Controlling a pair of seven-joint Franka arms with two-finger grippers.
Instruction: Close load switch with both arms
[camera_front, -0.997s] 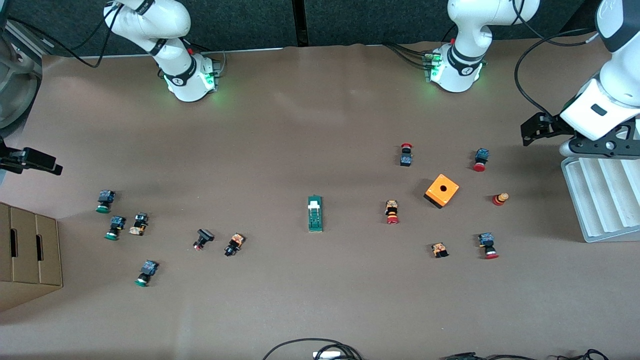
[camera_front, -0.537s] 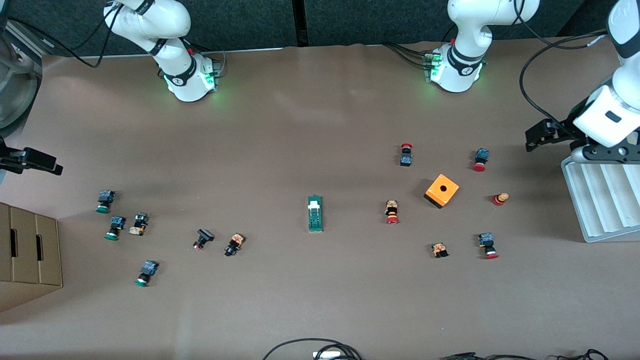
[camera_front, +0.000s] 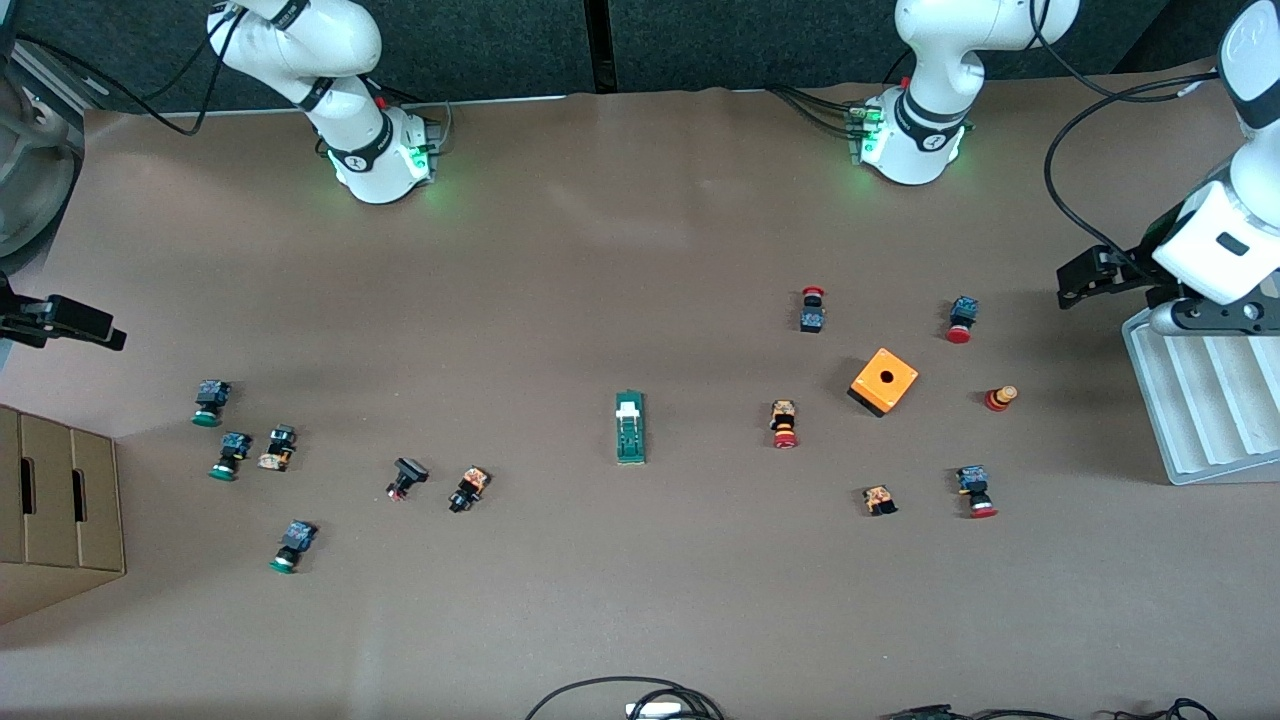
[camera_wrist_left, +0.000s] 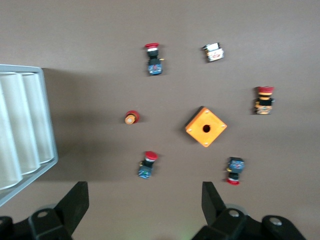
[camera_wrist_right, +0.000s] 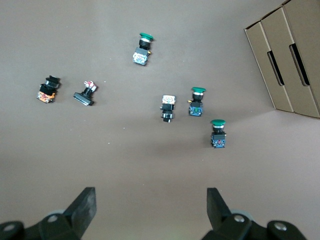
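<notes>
The load switch (camera_front: 630, 427), a narrow dark-green block with a white piece at its end farther from the front camera, lies alone at mid-table. It is out of both wrist views. My left gripper (camera_front: 1215, 312) hangs open and empty high over the grey tray's edge at the left arm's end of the table; its fingers (camera_wrist_left: 75, 200) stand wide apart. My right gripper (camera_wrist_right: 150, 197) is open and empty high over the right arm's end of the table. Only a black part of that hand (camera_front: 60, 322) shows in the front view.
An orange cube with a hole (camera_front: 883, 380) and several red-capped push-buttons lie between the switch and the ribbed grey tray (camera_front: 1200, 400). Several green-capped and black push-buttons lie toward the cardboard box (camera_front: 60, 510). Cables (camera_front: 640, 700) lie at the table's near edge.
My left hand has drifted toward the left arm's end of the table, farther over the grey tray. The right arm and the load switch have not moved.
</notes>
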